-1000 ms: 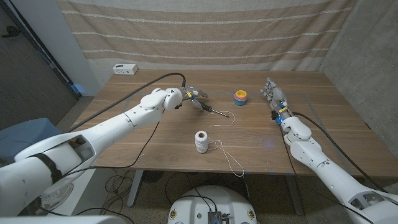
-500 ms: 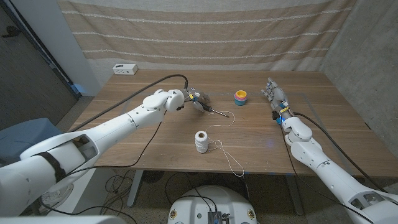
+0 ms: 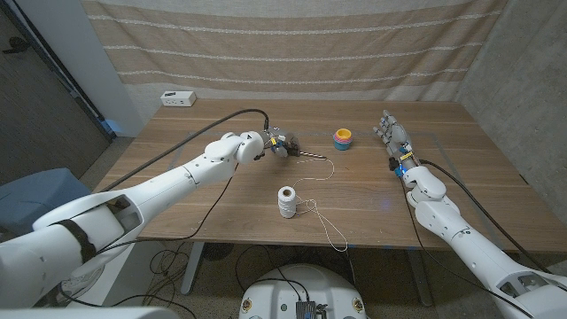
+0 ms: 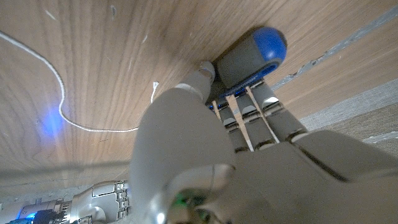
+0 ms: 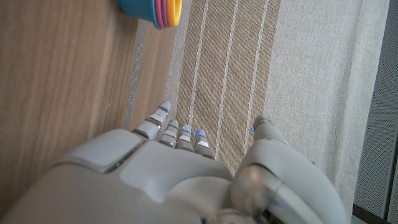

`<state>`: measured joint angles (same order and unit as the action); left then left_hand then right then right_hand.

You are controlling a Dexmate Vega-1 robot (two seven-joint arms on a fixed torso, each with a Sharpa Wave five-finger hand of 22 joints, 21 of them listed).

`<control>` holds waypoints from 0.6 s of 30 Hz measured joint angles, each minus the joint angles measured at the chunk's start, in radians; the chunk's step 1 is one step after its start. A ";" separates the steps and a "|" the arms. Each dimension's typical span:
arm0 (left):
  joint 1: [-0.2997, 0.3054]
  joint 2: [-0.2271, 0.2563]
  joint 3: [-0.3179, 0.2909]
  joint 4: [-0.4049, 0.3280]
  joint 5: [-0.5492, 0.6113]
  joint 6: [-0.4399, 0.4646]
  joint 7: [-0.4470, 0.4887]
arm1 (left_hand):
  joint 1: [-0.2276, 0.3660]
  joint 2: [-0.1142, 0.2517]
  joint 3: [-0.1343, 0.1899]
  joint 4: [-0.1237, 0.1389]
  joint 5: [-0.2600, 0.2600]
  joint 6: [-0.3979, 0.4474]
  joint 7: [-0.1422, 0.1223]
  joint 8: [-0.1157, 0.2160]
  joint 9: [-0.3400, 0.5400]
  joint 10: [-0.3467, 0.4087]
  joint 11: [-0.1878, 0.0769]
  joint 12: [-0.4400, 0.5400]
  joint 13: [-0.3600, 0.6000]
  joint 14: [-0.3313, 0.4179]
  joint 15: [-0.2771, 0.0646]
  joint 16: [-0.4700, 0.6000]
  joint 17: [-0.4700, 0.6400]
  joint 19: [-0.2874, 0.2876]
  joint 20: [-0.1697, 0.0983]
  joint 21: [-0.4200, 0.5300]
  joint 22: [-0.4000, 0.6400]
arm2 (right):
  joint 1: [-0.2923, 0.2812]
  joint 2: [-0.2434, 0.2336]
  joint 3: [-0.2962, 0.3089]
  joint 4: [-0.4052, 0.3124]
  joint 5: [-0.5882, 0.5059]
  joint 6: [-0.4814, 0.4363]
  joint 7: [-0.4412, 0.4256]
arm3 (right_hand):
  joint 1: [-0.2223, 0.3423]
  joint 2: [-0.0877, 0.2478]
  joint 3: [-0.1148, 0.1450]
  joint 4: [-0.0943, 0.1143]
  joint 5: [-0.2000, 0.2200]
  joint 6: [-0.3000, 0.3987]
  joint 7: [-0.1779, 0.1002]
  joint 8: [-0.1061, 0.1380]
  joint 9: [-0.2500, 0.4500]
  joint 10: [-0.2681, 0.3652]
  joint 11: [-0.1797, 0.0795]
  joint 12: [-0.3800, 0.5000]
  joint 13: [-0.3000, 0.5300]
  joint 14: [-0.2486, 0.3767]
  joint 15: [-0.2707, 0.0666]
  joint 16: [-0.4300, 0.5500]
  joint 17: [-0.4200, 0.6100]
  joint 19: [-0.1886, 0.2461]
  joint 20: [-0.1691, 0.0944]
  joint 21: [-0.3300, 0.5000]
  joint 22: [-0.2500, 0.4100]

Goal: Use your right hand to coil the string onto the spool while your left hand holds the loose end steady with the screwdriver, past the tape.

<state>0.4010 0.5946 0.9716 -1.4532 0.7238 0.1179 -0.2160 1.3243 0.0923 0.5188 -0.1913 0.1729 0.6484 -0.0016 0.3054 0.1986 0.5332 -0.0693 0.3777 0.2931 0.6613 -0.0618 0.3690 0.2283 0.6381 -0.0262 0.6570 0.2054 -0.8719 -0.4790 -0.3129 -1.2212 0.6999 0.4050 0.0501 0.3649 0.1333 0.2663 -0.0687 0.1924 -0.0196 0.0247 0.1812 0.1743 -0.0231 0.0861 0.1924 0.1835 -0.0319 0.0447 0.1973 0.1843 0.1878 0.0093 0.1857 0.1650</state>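
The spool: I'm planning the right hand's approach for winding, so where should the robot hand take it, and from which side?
Grip the spool around its upright wound body, probably coming from the robot's right. It stands on end, the right hand is open on that side, and the loose string trails there, so stay above it.

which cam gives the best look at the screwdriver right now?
Left wrist view: the screwdriver handle, grey with a blue end, sits close up in the left hand, which grips it against the table. Head view shows it small, only a thin shaft poking out of the hand toward the string. Right wrist view looks elsewhere.
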 measured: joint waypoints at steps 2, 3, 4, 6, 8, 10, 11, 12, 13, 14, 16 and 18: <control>0.002 -0.001 0.001 0.005 0.002 -0.005 0.012 | 0.033 -0.033 0.004 -0.004 0.005 0.088 0.014 0.021 0.000 0.050 0.003 0.017 0.011 0.053 -0.005 0.026 0.025 0.012 0.012 0.006 0.000 | 0.000 0.000 0.000 0.000 0.001 0.000 0.001 | 0.000 0.000 0.000 0.000 0.000 0.000 0.000 0.000 0.000 0.000 0.000 0.000 0.000 0.000 0.000 0.000 0.000 0.000 0.000 0.000 0.000; 0.004 -0.001 0.001 0.010 0.004 -0.009 0.025 | 0.048 -0.048 0.002 -0.002 0.005 0.130 0.014 0.042 0.001 0.079 0.005 0.026 0.017 0.080 -0.008 0.043 0.040 0.016 0.016 0.006 0.000 | 0.000 0.000 0.001 0.001 0.001 0.000 0.001 | 0.000 0.000 0.000 0.000 0.000 0.000 0.000 0.000 0.000 0.000 0.000 0.000 0.000 0.004 0.004 0.000 0.000 0.000 0.000 0.003 0.000; 0.006 -0.001 0.001 0.016 0.005 -0.015 0.038 | 0.061 -0.061 -0.008 0.005 0.005 0.175 0.014 0.067 0.005 0.106 0.005 0.036 0.024 0.102 -0.012 0.061 0.056 0.019 0.019 0.006 0.000 | 0.000 -0.001 0.001 0.001 0.001 0.000 0.001 | 0.000 0.000 0.000 0.000 0.000 0.000 0.000 0.000 0.000 0.000 0.000 0.000 0.000 0.004 0.004 0.000 0.000 0.002 0.002 0.007 0.000; 0.010 -0.001 0.001 0.024 0.006 -0.025 0.059 | 0.073 -0.073 -0.035 0.013 0.008 0.220 0.010 0.100 0.015 0.152 0.003 0.052 0.038 0.130 -0.014 0.096 0.081 0.025 0.025 0.021 0.001 | 0.000 -0.002 0.001 0.002 0.001 0.000 0.001 | -0.004 0.004 0.000 0.000 0.000 0.000 0.000 0.000 0.000 0.000 0.000 0.000 0.000 0.006 0.005 0.000 0.000 0.003 0.004 0.008 0.000; 0.015 -0.001 0.001 0.035 0.008 -0.033 0.080 | 0.083 -0.083 -0.056 0.017 0.001 0.251 0.009 0.112 0.015 0.185 0.004 0.064 0.049 0.139 -0.011 0.124 0.081 0.032 0.032 0.030 0.001 | 0.000 -0.002 0.001 0.002 0.001 0.000 0.002 | -0.005 0.005 0.000 0.000 0.000 0.000 0.000 0.000 0.000 0.000 0.000 0.000 0.000 0.009 0.005 0.000 0.000 0.006 0.006 0.008 0.000; 0.021 0.000 0.001 0.048 0.013 -0.055 0.129 | 0.086 -0.086 -0.073 0.020 0.000 0.262 0.009 0.122 0.015 0.222 0.006 0.077 0.060 0.150 -0.011 0.139 0.081 0.034 0.034 0.065 -0.006 | 0.000 -0.004 0.001 0.002 0.001 0.000 0.002 | -0.005 0.005 0.000 0.000 0.000 0.000 0.000 0.000 0.000 0.000 0.000 0.000 0.000 0.013 0.002 0.000 0.000 0.007 0.007 0.008 0.000; 0.022 0.000 0.001 0.051 0.013 -0.055 0.129 | 0.086 -0.086 -0.080 0.021 0.000 0.265 0.009 0.122 0.015 0.239 0.009 0.084 0.067 0.153 -0.009 0.139 0.081 0.036 0.036 0.066 -0.009 | 0.000 -0.004 0.001 0.002 0.001 0.000 0.002 | -0.005 0.005 0.000 0.000 0.000 0.000 0.000 0.000 0.000 0.000 0.000 0.000 0.000 0.014 0.003 0.000 0.000 0.007 0.007 0.008 0.000; 0.026 0.000 0.001 0.061 0.016 -0.069 0.162 | 0.086 -0.086 -0.083 0.023 0.000 0.265 0.009 0.122 0.015 0.251 0.013 0.090 0.072 0.153 -0.008 0.139 0.081 0.036 0.036 0.066 -0.009 | 0.000 -0.006 0.001 0.001 0.001 0.000 0.001 | -0.005 0.005 0.000 0.000 0.000 0.000 0.000 0.000 0.000 0.000 0.000 0.000 0.000 0.016 0.005 0.000 0.000 0.011 0.003 0.008 0.000; 0.029 0.000 0.000 0.066 0.016 -0.078 0.181 | 0.086 -0.086 -0.091 0.023 0.000 0.265 0.009 0.122 0.015 0.262 0.014 0.096 0.079 0.155 -0.010 0.139 0.081 0.041 0.041 0.066 -0.011 | 0.000 -0.007 0.002 0.000 0.000 0.000 0.001 | -0.005 0.005 0.000 0.000 0.000 0.000 0.000 0.000 0.000 0.001 -0.001 0.000 0.000 0.018 0.007 0.000 0.000 0.015 0.007 0.008 0.000; 0.031 0.000 -0.001 0.071 0.016 -0.081 0.189 | 0.087 -0.087 -0.094 0.023 0.000 0.265 0.009 0.122 0.015 0.273 0.015 0.101 0.085 0.159 -0.010 0.139 0.081 0.047 0.046 0.066 -0.013 | 0.000 -0.007 0.002 -0.001 -0.001 0.000 0.000 | -0.005 0.005 0.000 0.000 0.000 0.000 0.000 0.000 0.000 0.004 -0.004 0.000 0.000 0.018 0.007 0.000 0.000 0.015 0.007 0.008 0.000; 0.037 0.000 -0.006 0.082 0.016 -0.102 0.234 | 0.092 -0.092 -0.097 0.022 0.000 0.269 0.009 0.124 0.015 0.283 0.021 0.108 0.095 0.160 -0.009 0.139 0.081 0.047 0.046 0.067 -0.013 | -0.002 -0.010 0.002 -0.005 -0.002 -0.001 -0.001 | -0.005 0.005 0.000 0.000 0.000 0.000 0.000 0.000 0.000 0.004 -0.004 0.004 0.000 0.018 0.007 0.000 0.000 0.016 0.009 0.008 0.000; 0.040 0.001 -0.009 0.086 0.013 -0.111 0.254 | 0.097 -0.097 -0.101 0.021 0.000 0.278 0.008 0.124 0.015 0.288 0.015 0.111 0.102 0.166 -0.010 0.140 0.081 0.047 0.046 0.068 -0.015 | -0.003 -0.011 0.002 -0.008 -0.003 -0.002 -0.003 | -0.005 0.005 0.000 0.000 0.000 0.000 0.000 0.000 0.000 0.004 -0.004 0.004 0.000 0.018 0.007 0.000 0.000 0.016 0.009 0.008 0.000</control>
<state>0.4408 0.5953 0.9623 -1.3668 0.7369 0.0066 0.0381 1.4218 -0.0052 0.4179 -0.1700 0.1728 0.9264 0.0065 0.4294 0.2140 0.8217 -0.0539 0.4883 0.3954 0.8277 -0.0717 0.5094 0.3089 0.6848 0.0200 0.7248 0.1908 -0.8745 -0.4905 -0.3108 -1.2289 0.6968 0.4029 0.0473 0.3596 0.1387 0.2663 -0.0687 0.1925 -0.0197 0.0248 0.1812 0.1743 -0.0191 0.0825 0.1965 0.1835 -0.0141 0.0517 0.1973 0.1841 0.2040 0.0180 0.1934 0.1649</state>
